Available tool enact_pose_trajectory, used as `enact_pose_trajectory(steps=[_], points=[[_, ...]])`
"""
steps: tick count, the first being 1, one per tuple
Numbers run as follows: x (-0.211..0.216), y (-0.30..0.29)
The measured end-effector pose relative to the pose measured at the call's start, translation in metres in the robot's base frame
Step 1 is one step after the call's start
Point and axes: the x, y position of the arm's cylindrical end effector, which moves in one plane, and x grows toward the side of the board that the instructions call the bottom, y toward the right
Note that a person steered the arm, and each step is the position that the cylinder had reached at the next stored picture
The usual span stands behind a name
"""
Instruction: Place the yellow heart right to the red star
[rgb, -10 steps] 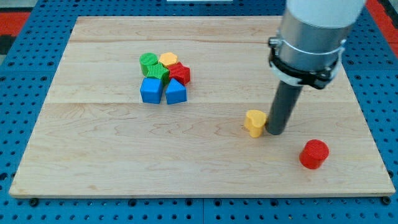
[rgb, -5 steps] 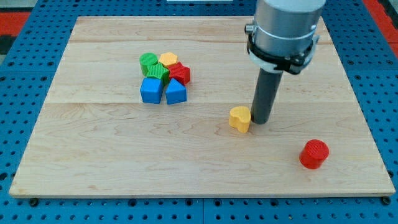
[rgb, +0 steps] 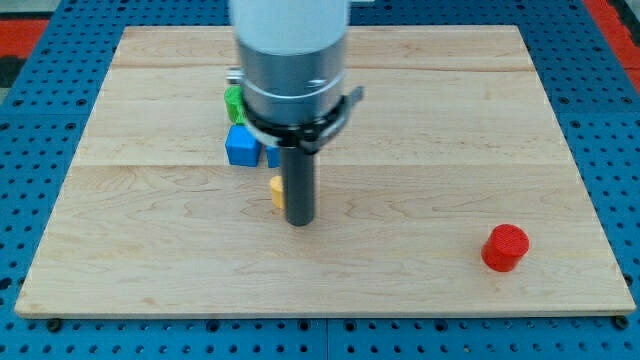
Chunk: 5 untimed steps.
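The yellow heart (rgb: 275, 191) lies near the board's middle, mostly hidden behind my rod; only its left edge shows. My tip (rgb: 300, 221) touches the board just right of and below the heart, against it. The red star is hidden behind the arm's body. From the cluster at the upper left only a blue cube (rgb: 241, 146) and parts of a blue triangle and a green block (rgb: 233, 101) show.
A red cylinder (rgb: 504, 247) stands alone at the lower right. The wooden board (rgb: 480, 120) lies on a blue perforated table. The arm's grey body covers most of the block cluster.
My tip has swept left across the board, pushing the yellow heart left from the middle right to just below the block cluster. The arm now hides the red star.
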Motion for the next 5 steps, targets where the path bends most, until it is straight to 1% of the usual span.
enact_pose_trajectory(steps=[2,3,4,5], points=[[-0.009,-0.013],[-0.007,-0.049],[-0.013,-0.057],[-0.031,0.027]])
